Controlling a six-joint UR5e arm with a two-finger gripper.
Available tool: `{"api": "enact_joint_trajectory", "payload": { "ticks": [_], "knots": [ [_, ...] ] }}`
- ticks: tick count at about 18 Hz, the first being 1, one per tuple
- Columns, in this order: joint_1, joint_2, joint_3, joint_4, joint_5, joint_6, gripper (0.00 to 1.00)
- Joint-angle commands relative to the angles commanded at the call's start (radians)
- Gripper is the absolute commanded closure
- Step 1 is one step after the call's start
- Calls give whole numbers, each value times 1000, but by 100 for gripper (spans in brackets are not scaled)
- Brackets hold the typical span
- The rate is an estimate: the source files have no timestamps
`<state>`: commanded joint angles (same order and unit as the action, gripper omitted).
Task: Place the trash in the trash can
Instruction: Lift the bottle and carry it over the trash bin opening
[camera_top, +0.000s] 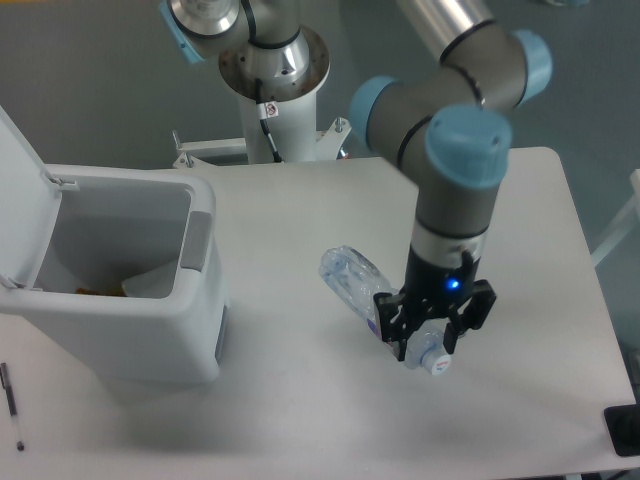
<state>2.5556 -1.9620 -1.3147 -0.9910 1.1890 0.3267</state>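
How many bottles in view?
1: the bottle hangs above the table, its cap end in the gripper. The bin may hide more.
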Motion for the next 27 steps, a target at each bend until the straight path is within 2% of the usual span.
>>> {"api": "enact_joint_trajectory", "payload": {
  "ticks": [3, 11, 17, 20, 23, 27],
  "knots": [
    [0, 14, 12, 17, -46, 0, 52],
    [8, 20, 104, 22, -206, -2, 52],
    [8, 60, 114, 23, -316, 0, 52],
    [2, 66, 138, 23, -382, 0, 52],
    [-24, 80, 134, 23, -425, 0, 52],
    [-99, 92, 129, 38, -427, 14, 52]
  ]
}}
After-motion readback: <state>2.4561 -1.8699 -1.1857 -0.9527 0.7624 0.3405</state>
